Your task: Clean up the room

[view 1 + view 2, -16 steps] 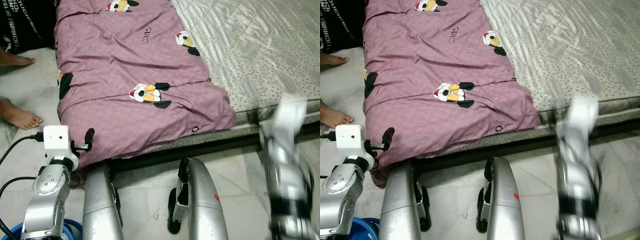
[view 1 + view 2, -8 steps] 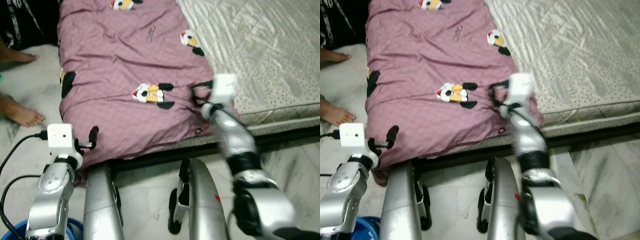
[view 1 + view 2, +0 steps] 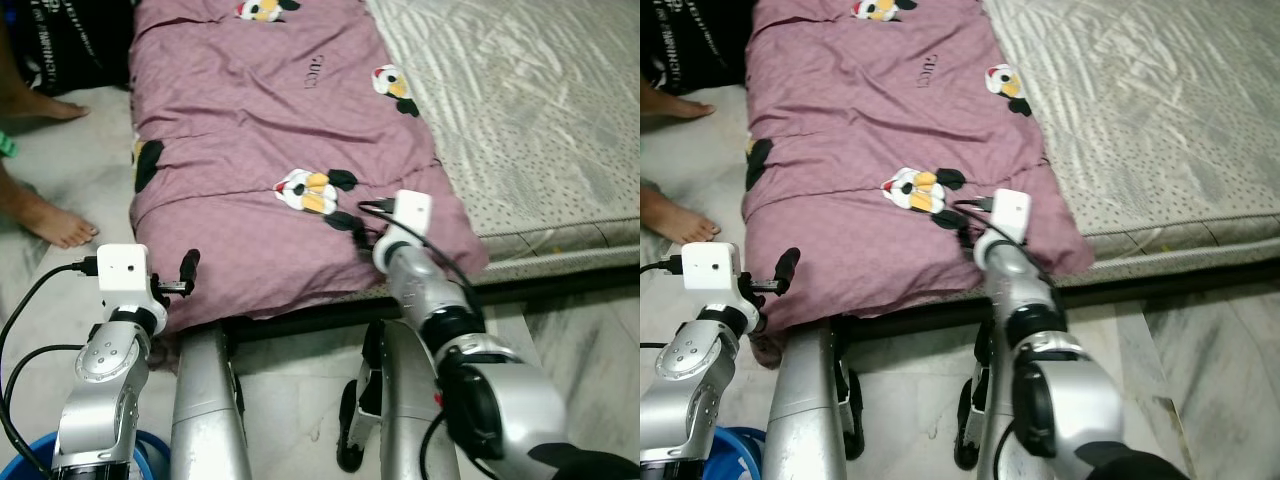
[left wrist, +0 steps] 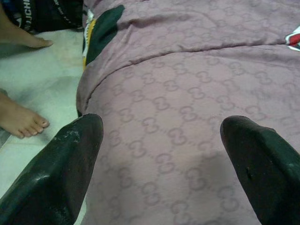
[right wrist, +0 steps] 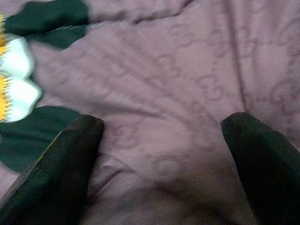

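A mauve blanket point(image 3: 270, 130) printed with cartoon figures lies along the left side of the bed and hangs over its near edge. My left gripper point(image 3: 186, 272) is open at the blanket's near left corner; in the left wrist view its fingers point(image 4: 70, 173) stand wide apart just in front of the fabric point(image 4: 178, 117). My right gripper point(image 3: 360, 236) is open and sits low over the blanket beside a cartoon print point(image 3: 312, 190). The right wrist view has its fingers point(image 5: 70, 159) spread close over the cloth point(image 5: 164, 93), with nothing between them.
A pale quilted mattress point(image 3: 530, 110) takes up the bed's right side, above a dark frame point(image 3: 560, 285). A person's bare feet point(image 3: 50, 222) rest on the marble floor to the left, near a black bag point(image 3: 70, 40). A blue tub point(image 3: 15, 470) sits by my legs point(image 3: 210, 410).
My right arm has swung from the bed's right edge leftward and down onto the blanket near the cartoon print. The left gripper has stayed at the blanket's corner. The camera shifted slightly.
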Tool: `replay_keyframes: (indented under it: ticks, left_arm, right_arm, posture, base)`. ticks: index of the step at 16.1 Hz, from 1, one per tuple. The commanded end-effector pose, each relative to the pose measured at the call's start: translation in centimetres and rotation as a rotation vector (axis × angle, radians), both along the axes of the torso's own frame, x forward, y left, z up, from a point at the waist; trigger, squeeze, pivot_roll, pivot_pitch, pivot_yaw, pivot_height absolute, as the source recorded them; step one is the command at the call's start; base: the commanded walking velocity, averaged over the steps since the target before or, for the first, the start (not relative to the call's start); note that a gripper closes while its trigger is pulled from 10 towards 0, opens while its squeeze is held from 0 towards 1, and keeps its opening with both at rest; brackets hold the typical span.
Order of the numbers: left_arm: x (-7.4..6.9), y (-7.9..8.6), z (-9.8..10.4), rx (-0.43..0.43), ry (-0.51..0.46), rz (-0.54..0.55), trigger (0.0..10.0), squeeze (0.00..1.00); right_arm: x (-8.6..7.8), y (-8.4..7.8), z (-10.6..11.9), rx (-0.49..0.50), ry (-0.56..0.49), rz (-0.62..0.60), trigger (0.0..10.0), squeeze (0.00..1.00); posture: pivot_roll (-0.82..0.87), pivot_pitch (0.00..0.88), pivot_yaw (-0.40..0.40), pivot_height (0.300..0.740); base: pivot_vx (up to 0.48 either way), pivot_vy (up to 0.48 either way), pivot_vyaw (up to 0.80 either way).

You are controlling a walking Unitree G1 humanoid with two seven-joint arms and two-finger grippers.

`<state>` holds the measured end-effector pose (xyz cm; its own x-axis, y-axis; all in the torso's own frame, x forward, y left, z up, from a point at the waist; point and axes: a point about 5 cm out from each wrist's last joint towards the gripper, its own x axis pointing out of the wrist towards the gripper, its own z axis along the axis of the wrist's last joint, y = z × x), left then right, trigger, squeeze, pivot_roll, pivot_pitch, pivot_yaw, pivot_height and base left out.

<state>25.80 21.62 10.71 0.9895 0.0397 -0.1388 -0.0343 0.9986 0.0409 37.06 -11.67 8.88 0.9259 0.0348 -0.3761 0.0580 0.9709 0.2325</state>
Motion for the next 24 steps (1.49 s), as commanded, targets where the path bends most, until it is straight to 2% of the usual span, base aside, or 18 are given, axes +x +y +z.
replay_keyframes:
  ticks: [1,3,4,6,7,8,11,14,17,20,22,24]
  left_arm:
    - [-0.2,0.0,-0.6,0.002,0.021,-0.002,10.0,0.0]
    - [0.0,-0.2,-0.5,-0.002,0.014,-0.004,10.0,0.0]
    - [0.1,-0.2,-0.5,-0.002,0.013,-0.005,10.0,0.0]
    - [0.2,-0.2,-0.4,-0.001,0.01,-0.007,10.0,0.0]
    - [0.2,-0.1,-0.3,0.003,0.007,-0.008,10.0,0.0]
    - [0.2,-0.1,-0.3,0.005,0.005,-0.007,10.0,0.0]
    - [0.2,0.1,-0.2,0.007,0.0,-0.003,10.0,0.0]
    - [0.0,-0.2,-0.4,0.005,0.008,-0.007,10.0,0.0]
    - [0.3,-0.2,-0.3,0.003,0.002,-0.012,10.0,0.0]
    - [0.7,-0.1,-0.2,0.005,-0.003,-0.018,10.0,0.0]
    - [0.9,-0.2,-0.2,0.004,-0.009,-0.021,10.0,0.0]
    - [0.9,-0.2,-0.3,0.002,-0.011,-0.021,10.0,0.0]
  right_arm:
    - [-1.7,-2.4,-3.1,0.028,0.132,-0.115,10.0,0.0]
    - [-0.6,-3.4,-0.8,0.154,-0.043,-0.181,10.0,0.0]
    - [0.0,-3.0,0.3,0.209,-0.11,-0.176,10.0,0.0]
    - [0.7,-2.4,1.7,0.24,-0.17,-0.159,10.0,0.0]
    - [0.9,-2.3,1.8,0.158,-0.135,-0.169,10.0,0.0]
    - [0.9,-2.7,1.7,0.123,-0.119,-0.202,10.0,0.0]
    - [0.8,-3.9,1.7,0.088,-0.125,-0.278,10.0,0.0]
    - [-0.5,-7.0,-0.1,-0.031,-0.041,-0.406,10.0,0.0]
    - [-0.9,-8.5,-0.2,-0.028,-0.075,-0.437,10.0,0.0]
    - [-2.1,-10.4,-1.0,-0.091,-0.083,-0.437,10.0,0.0]
    - [-2.8,-11.6,-0.4,-0.184,-0.161,-0.412,10.0,0.0]
    - [-3.0,-11.9,0.7,-0.239,-0.248,-0.368,10.0,0.0]
  posture:
    - [0.09,0.251,-0.058,0.553]
    - [0.08,0.246,-0.057,0.553]
    - [0.08,0.244,-0.051,0.553]
    - [0.08,0.243,-0.049,0.553]
    - [0.09,0.237,-0.046,0.553]
    - [0.09,0.237,-0.046,0.553]
    - [0.1,0.236,-0.048,0.553]
    - [0.09,0.237,-0.048,0.553]
    - [0.09,0.228,-0.042,0.553]
    - [0.08,0.221,-0.042,0.553]
    - [0.06,0.2,-0.041,0.553]
    - [0.05,0.181,-0.034,0.553]
  base:
    - [0.0,0.0,0.0]
    - [0.0,0.0,0.0]
    - [0.0,0.0,0.0]
    - [0.0,0.0,0.0]
    - [0.0,0.0,0.0]
    - [0.0,0.0,0.0]
    - [0.0,0.0,0.0]
    - [0.0,0.0,0.0]
    - [0.0,0.0,0.0]
    - [0.0,0.0,0.0]
    - [0.0,0.0,0.0]
    - [0.0,0.0,0.0]
